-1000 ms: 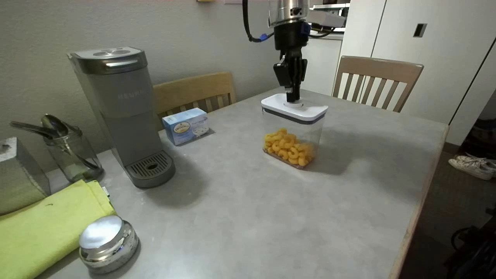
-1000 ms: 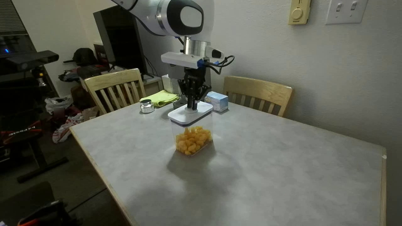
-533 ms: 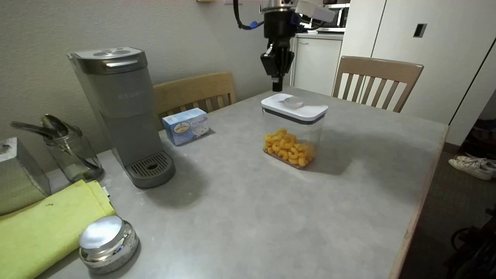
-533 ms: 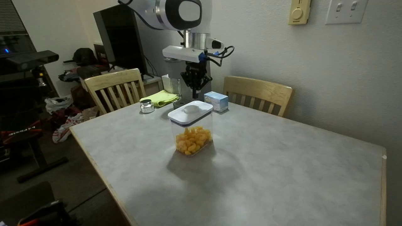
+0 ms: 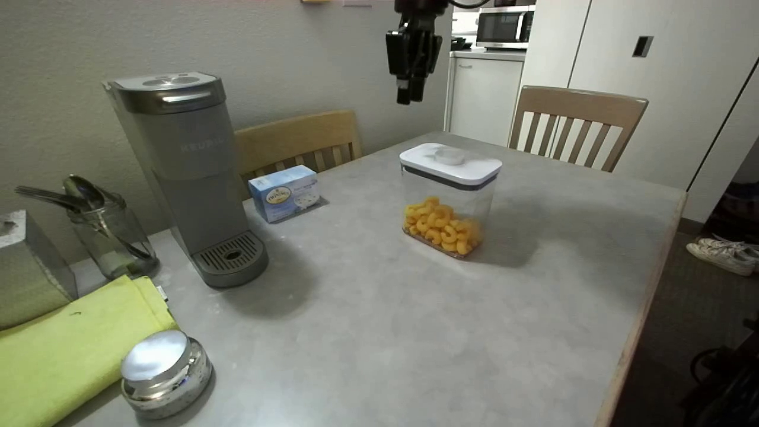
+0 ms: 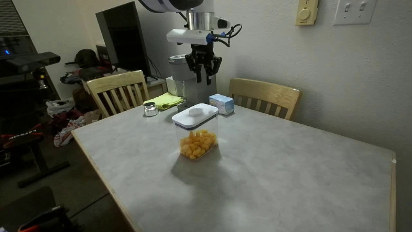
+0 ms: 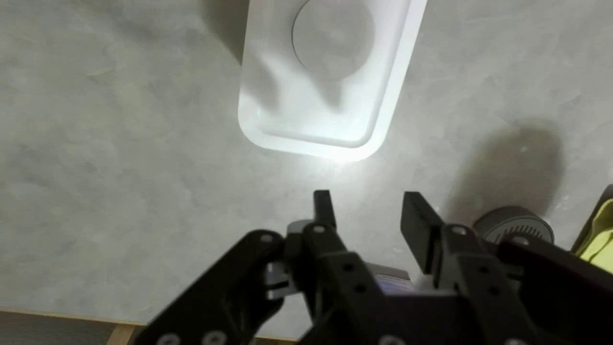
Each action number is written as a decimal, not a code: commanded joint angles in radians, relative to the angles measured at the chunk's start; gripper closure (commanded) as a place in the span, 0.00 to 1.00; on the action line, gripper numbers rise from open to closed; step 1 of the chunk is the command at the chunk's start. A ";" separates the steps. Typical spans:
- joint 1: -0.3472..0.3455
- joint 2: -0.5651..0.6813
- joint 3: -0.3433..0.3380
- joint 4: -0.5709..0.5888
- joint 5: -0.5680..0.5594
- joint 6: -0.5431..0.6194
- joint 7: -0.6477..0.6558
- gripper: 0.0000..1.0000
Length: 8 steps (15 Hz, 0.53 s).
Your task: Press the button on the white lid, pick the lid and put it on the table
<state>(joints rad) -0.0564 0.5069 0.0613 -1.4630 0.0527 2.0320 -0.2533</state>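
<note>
The white lid point(image 5: 420, 155) sits level on a clear container point(image 5: 442, 228) of yellow pasta, standing on the grey table point(image 5: 367, 320). It also shows in an exterior view point(image 6: 185, 120) and in the wrist view point(image 7: 316, 122), where its far end is cut off. The round button point(image 5: 449, 156) stands raised at the lid's centre and shows in the wrist view point(image 7: 333, 38) too. My gripper point(image 6: 203, 80) is open and empty, well above the lid and off to one side, touching nothing. In the wrist view its fingertips point(image 7: 366, 199) are apart over bare table.
A grey coffee machine point(image 5: 184, 154) and a blue tea box point(image 5: 284, 193) stand along the wall side. A jar of cutlery point(image 5: 112, 237), a yellow cloth point(image 5: 77, 350) and a silver-lidded jar point(image 5: 166, 373) are nearby. Chairs point(image 6: 264, 96) stand at the table edges.
My gripper has risen from the button, moved sideways off it, and opened from shut. The button, earlier under the fingertips, is uncovered and raised. The container and lid have not moved.
</note>
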 commanded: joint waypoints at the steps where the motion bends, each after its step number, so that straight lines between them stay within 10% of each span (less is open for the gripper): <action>1: -0.017 -0.023 0.000 -0.029 0.023 -0.006 -0.030 0.25; 5: -0.029 -0.023 -0.006 -0.069 0.034 0.000 -0.022 0.00; 8: -0.031 -0.021 -0.013 -0.101 0.032 -0.006 -0.009 0.00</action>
<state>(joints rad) -0.0781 0.5051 0.0529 -1.5112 0.0655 2.0301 -0.2531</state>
